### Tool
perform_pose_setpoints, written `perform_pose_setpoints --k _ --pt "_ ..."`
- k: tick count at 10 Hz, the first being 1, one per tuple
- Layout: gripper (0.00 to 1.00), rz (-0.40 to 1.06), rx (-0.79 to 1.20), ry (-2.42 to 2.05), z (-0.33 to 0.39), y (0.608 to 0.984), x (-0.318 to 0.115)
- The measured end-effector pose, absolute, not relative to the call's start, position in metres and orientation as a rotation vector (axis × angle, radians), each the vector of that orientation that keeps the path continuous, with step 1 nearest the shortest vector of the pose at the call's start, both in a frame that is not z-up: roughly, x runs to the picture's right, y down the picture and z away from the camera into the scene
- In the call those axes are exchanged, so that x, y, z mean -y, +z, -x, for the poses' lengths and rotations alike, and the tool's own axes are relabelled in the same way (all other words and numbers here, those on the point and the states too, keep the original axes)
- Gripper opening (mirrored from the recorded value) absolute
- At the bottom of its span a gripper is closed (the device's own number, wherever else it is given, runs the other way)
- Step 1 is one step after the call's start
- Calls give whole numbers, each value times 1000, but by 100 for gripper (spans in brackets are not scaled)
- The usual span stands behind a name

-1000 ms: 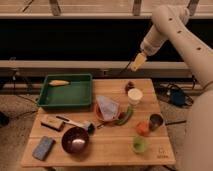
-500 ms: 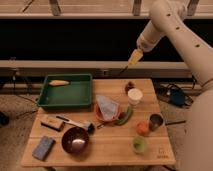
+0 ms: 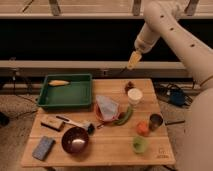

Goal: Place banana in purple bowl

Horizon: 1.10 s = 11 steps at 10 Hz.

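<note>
The banana (image 3: 59, 83) is small and yellow-orange and lies in the far left part of the green tray (image 3: 67, 93). The purple bowl (image 3: 75, 139) stands at the front of the wooden table (image 3: 115, 150), left of middle, with a pale glossy patch inside. My gripper (image 3: 133, 60) hangs in the air above the table's far right edge, well to the right of the banana and far from the bowl. It holds nothing that I can see.
A red-orange bowl (image 3: 106, 112) with a bluish bag in it and a curved green vegetable (image 3: 124, 116) lie mid-table. A white cup (image 3: 134, 95), metal cup (image 3: 156, 121), orange fruit (image 3: 143, 128), green cup (image 3: 139, 144), blue sponge (image 3: 43, 148) and brush (image 3: 75, 122) stand around.
My arm has swung a little to the left, away from the table's right side. The banana, bowl and other things have not moved.
</note>
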<state>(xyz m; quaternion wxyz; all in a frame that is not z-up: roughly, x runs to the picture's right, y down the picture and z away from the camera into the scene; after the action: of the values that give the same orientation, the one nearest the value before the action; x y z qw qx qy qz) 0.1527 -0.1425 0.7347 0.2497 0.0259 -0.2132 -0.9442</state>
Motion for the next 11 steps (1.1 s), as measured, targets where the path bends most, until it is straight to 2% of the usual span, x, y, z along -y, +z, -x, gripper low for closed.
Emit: perform_pose_setpoints --k 4,11 --pt "80 -44 596 -2695 -81 779 124" --pt "80 -121 718 -2796 20 870 100"
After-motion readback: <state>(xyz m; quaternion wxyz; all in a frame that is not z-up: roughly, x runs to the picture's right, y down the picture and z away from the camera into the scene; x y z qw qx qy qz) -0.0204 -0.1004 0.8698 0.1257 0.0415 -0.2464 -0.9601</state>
